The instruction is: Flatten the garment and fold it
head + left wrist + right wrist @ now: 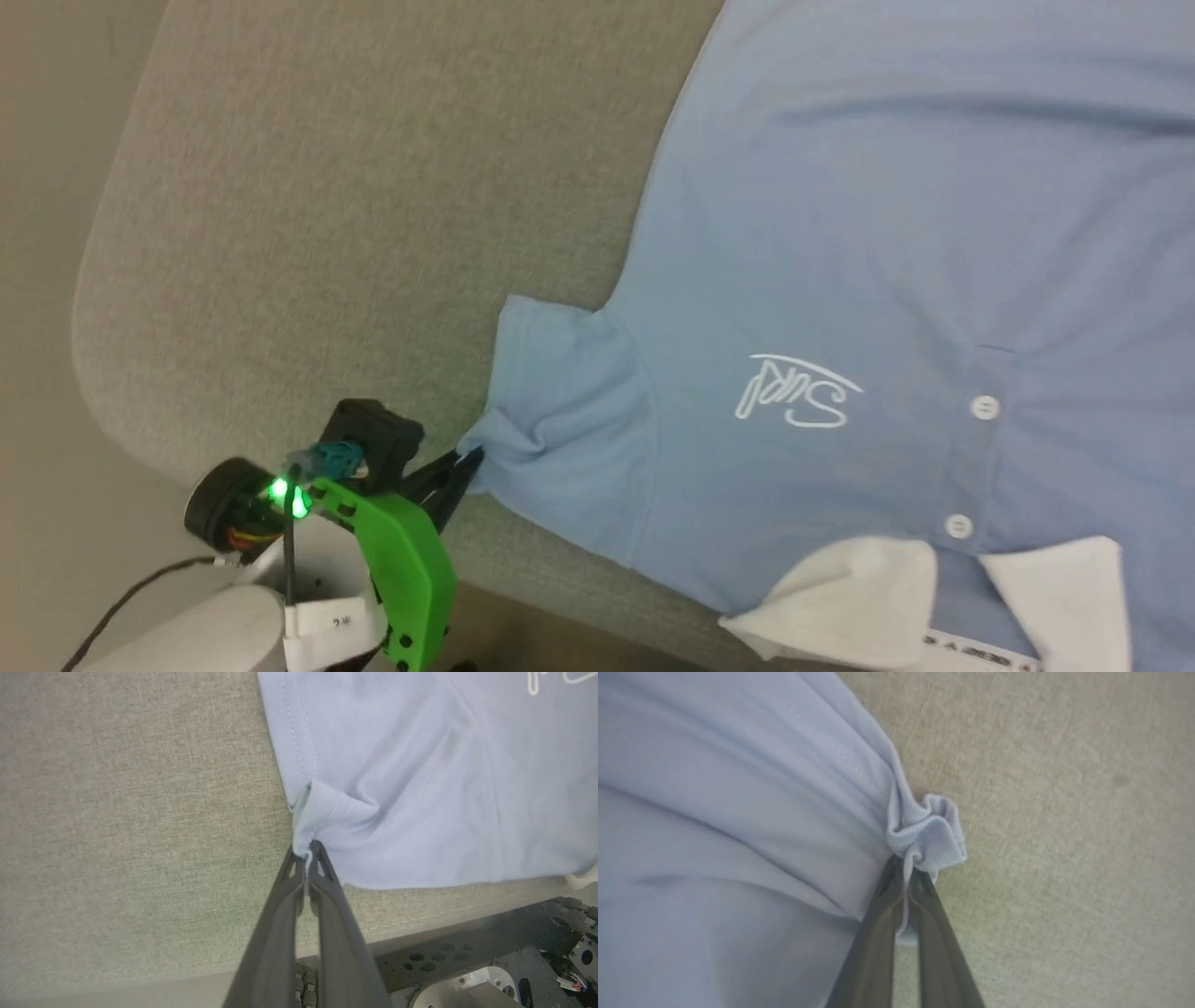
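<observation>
The light blue polo shirt (pixel 840 215) lies front up on a grey fabric surface, its white collar (pixel 850 588) near the bottom edge of the head view. The white cursive logo (pixel 794 392) and two white buttons (pixel 983 407) show on its chest. My left gripper (pixel 467 459) is shut on the corner of the shirt's sleeve (pixel 336 812), the cloth pinched between its dark fingertips (pixel 320 858). In the right wrist view my right gripper (pixel 905 868) is shut on a bunched edge of the shirt (pixel 929 830), which puckers just above the fingers.
The grey upholstered surface (pixel 355 205) has a rounded corner at the left and a front edge running under the shirt. Beyond it is a beige floor (pixel 37 280). The robot's dark base (pixel 490 961) shows below that edge in the left wrist view.
</observation>
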Available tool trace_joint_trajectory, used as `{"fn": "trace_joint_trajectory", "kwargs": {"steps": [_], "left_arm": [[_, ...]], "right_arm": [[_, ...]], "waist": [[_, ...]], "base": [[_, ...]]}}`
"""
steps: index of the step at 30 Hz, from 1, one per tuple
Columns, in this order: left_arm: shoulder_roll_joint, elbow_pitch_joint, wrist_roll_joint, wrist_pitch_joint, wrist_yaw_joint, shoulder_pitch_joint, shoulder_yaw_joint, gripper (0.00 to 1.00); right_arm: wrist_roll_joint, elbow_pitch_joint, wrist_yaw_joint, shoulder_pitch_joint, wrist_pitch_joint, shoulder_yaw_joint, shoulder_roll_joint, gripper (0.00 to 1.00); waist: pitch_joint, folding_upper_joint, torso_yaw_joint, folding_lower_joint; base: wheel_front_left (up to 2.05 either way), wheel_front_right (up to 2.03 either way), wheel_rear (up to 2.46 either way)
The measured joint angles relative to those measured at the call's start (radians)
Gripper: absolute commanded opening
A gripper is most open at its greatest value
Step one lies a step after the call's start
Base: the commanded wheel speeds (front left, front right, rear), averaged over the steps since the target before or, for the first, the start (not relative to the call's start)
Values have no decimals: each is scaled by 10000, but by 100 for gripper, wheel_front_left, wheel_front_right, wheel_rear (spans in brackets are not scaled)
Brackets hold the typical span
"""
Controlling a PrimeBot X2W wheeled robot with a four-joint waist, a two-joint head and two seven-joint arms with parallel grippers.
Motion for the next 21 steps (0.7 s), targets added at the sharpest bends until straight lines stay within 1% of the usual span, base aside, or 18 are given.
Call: {"fn": "trace_joint_trajectory", "kwargs": {"steps": [6,10,13,17,19,21], "left_arm": [[25,395,-311,33,104,368,15,0],[2,589,-617,8,174,661,-31,0],[-33,713,-719,-69,201,828,-46,0],[-79,800,-777,-161,270,1000,-38,0],[-92,853,-828,-207,272,1045,-31,0],[-102,905,-851,-236,272,1085,-23,0]], "right_arm": [[874,-82,2,2286,-349,-240,40,0],[1122,-562,2,3980,-433,-506,-71,0],[1319,-826,2,5159,-364,-995,-48,0],[1346,-1513,2,6542,-98,-1806,119,0],[1277,-1916,2,7172,115,-2146,247,0],[1135,-2330,2,7820,407,-2514,510,0]], "waist": [[-1065,0,-647,-1],[-1735,0,-1104,-1],[-2170,1,-1430,0],[-2652,1,-1849,0],[-2846,1,-2018,-1],[-3022,1,-2182,-1]], "base": [[0,0,0],[0,0,0],[0,0,0],[0,0,0],[0,0,0],[0,0,0]]}}
